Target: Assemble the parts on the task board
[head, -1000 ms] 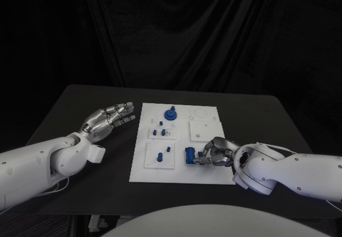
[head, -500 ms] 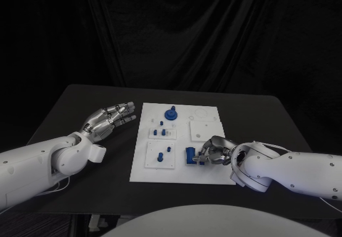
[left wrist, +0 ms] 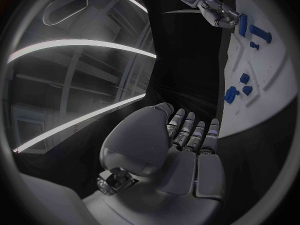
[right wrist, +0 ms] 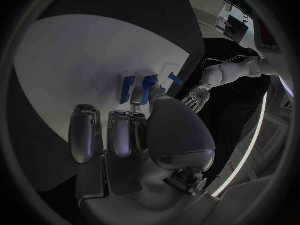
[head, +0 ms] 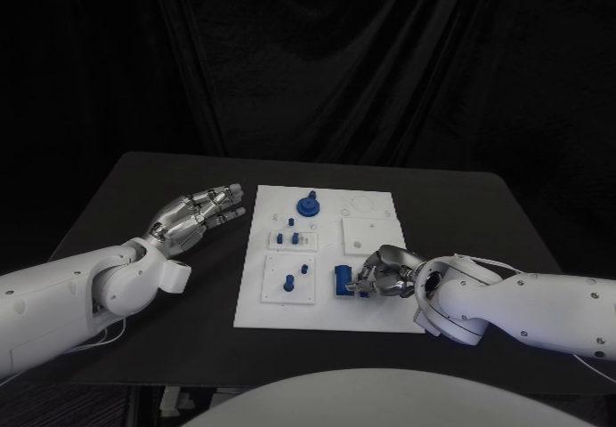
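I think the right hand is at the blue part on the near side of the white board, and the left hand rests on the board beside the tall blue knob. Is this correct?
Not fully. The left hand is not on the task board; the head view shows it open over the black table, left of the board, touching no part. The rest holds: the right hand has its fingers at the blue part on the near side.

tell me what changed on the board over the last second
The right hand barely moved, staying at the blue part at its fingertips. The left hand stayed open beside the task board; the other parts kept their places.
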Motion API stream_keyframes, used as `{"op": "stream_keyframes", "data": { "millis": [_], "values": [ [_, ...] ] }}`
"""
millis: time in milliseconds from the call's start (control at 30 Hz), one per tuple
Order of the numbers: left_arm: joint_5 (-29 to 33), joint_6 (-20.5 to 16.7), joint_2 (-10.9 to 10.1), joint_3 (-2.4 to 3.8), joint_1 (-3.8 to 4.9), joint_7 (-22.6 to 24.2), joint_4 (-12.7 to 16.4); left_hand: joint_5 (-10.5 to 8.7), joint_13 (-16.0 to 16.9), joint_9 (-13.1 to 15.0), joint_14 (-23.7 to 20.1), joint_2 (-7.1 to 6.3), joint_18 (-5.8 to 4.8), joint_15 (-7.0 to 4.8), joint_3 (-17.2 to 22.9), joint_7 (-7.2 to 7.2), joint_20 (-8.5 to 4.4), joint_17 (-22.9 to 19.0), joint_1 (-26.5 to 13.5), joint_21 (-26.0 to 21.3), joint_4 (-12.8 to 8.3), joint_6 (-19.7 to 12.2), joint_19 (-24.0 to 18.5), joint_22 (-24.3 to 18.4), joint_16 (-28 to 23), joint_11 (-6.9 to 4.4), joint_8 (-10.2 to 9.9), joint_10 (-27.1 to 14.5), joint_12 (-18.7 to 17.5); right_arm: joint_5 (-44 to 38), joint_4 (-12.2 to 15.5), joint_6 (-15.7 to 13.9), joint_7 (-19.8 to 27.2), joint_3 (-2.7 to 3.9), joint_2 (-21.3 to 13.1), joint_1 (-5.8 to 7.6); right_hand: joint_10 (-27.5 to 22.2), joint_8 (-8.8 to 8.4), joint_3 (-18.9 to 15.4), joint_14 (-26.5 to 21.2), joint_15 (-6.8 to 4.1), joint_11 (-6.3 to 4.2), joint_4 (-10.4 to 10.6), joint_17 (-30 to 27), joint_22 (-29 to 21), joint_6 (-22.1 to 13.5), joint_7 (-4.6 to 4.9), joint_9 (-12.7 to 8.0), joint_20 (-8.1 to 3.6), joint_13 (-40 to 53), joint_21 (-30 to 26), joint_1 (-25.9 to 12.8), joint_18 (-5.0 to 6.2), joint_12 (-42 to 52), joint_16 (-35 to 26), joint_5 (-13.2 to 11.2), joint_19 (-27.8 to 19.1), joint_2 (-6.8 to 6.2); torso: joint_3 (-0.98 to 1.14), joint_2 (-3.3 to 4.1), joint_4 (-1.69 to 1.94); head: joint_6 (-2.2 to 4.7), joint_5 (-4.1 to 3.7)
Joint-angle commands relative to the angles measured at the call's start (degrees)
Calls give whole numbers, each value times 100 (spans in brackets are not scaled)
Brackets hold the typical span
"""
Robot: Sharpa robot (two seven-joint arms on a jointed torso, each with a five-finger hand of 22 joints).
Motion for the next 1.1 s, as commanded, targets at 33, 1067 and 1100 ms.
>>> {"op": "stream_keyframes", "data": {
  "millis": [33, 1067, 1100],
  "values": [
    [8, 60, 1, 5, -11, 86, 24, 35, 5, 7, 8, -2, -46, 10, 29, 366, 0, 3, 48, 16, 7, 45, 30, 4, 28, -5, 37, 37, 34, -13, 27, 26, 83, 0, -43, 6, 596, 36, -60, 480, -27, -29, 40, 867, 1225, -33, -2, 11, -24, 1509, 16, -58, -53, 16, 18, -12, 273, -112, 0, 3, -2, 0, 17],
    [290, -693, -76, 8, 365, 966, 677, -309, -1, 15, -59, 50, -9, 0, -689, 446, -38, -1, -817, -198, 41, 286, -194, -94, 47, 37, 117, 154, -36, 3959, -1070, -303, 5476, -43, 143, 888, -5611, -2540, -519, -4745, 1966, 1745, 192, -6266, -3536, -1358, 1046, -3183, 1591, -5150, -7782, -882, 414, -6611, -6746, 1515, -4419, 492, 69, -562, -152, 0, 288],
    [292, -692, -41, 8, 367, 989, 665, -339, -8, 7, -97, 73, 15, -27, -742, 432, -43, -8, -826, -207, 39, 213, -205, -98, -4, 10, 95, 82, -117, 4038, -1120, -208, 5536, -46, 174, 885, -6108, -2773, -633, -5311, 2087, 1606, 45, -6454, -4220, -1702, 892, -3378, 1626, -5362, -7842, -997, 266, -6854, -7037, 1421, -5435, 578, 73, -582, -161, 0, 285]
  ]
}}
